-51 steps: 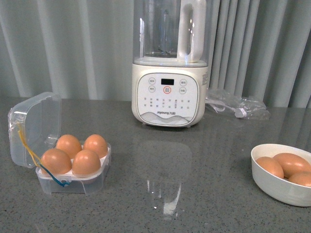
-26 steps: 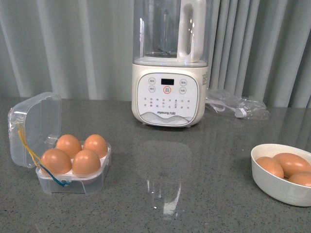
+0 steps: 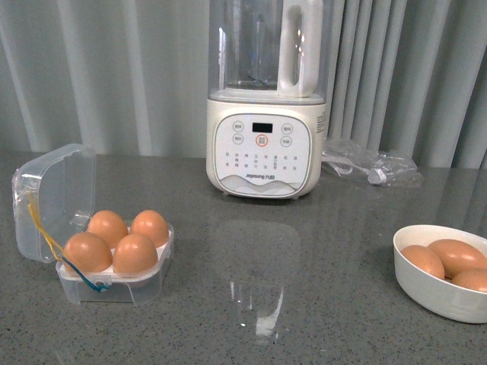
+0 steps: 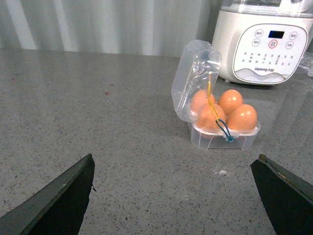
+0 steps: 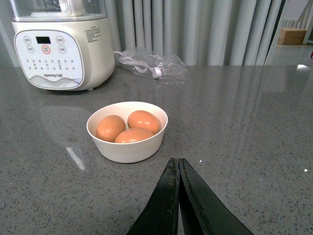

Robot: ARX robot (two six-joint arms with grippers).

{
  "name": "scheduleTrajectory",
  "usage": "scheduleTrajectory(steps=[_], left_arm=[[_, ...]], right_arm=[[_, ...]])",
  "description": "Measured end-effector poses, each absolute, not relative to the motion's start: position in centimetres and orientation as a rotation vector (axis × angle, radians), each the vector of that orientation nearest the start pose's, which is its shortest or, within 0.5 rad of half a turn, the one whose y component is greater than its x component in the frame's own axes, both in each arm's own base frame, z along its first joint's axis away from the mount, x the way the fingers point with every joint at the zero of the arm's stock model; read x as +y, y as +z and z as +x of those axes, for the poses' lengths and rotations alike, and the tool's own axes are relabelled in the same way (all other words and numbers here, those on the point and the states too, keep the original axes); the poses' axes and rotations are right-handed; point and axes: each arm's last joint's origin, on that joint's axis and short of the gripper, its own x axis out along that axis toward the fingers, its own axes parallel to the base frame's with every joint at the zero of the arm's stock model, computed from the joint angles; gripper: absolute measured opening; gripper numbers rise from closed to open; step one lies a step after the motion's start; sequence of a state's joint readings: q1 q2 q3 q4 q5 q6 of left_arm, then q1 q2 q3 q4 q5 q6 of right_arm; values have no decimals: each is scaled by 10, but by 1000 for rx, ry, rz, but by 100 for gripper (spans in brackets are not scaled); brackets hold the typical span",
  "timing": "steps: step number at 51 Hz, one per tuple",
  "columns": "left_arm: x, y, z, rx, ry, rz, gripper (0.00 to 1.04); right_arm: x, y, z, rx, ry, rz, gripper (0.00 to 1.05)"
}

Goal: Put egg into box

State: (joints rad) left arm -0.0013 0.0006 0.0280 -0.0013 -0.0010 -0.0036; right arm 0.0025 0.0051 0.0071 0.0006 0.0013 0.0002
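The clear plastic box (image 3: 114,285) stands at the left of the grey table with its lid (image 3: 53,199) open and upright. Several brown eggs (image 3: 135,253) fill its cups. It also shows in the left wrist view (image 4: 222,138), with eggs (image 4: 241,117) inside. My left gripper (image 4: 173,161) is open and empty, well short of the box. My right gripper (image 5: 177,161) is shut and empty, just short of a white bowl (image 5: 127,147). Three brown eggs (image 5: 144,121) lie in that bowl. No arm shows in the front view.
A cream blender (image 3: 264,99) stands at the back centre. A clear plastic bag (image 3: 369,165) with a cable lies to its right. The white bowl (image 3: 434,296) sits at the right edge of the front view. Grey curtains hang behind the table.
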Motion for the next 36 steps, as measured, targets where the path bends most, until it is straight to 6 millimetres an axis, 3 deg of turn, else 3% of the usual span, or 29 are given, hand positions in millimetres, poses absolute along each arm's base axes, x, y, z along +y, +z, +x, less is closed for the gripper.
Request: scheduleTrajectory(steps=[5, 30, 36], left_arm=[[0, 173, 96, -27, 0, -3, 98], [0, 173, 96, -27, 0, -3, 98], [0, 173, 96, -27, 0, -3, 98]], right_arm=[[0, 166, 98, -2, 1, -1, 8], [0, 166, 98, -3, 1, 1, 100], [0, 166, 98, -3, 1, 0, 98]])
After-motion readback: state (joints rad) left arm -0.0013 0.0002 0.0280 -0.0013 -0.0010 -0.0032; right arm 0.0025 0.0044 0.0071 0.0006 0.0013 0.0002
